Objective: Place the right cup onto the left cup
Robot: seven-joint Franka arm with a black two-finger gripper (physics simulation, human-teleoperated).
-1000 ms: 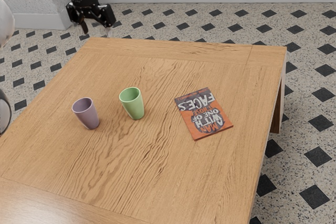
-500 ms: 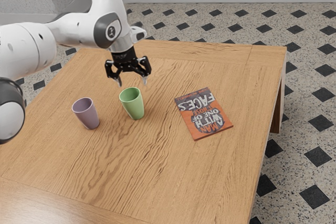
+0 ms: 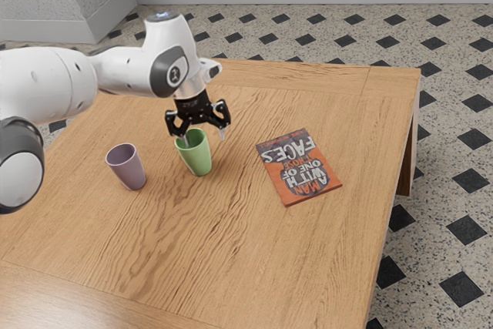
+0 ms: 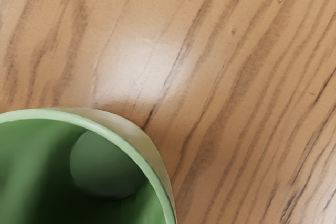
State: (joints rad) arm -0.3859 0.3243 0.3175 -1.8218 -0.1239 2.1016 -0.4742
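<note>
Reaching from the exterior view's left, my white arm (image 3: 127,71) holds its black two-finger gripper (image 3: 204,138) open above the wooden table (image 3: 254,267). Upright just below it is the light green cup (image 3: 196,158); one fingertip overlaps the cup's mouth, the other is past its rim toward the exterior view's right. I cannot tell whether the overlapping tip is inside the cup. The gripper hides part of the far rim. The wrist view crops the cup but looks down to its round floor; the exterior view gives its tapered outer wall, with a purple cup (image 3: 127,168) standing near, apart.
</note>
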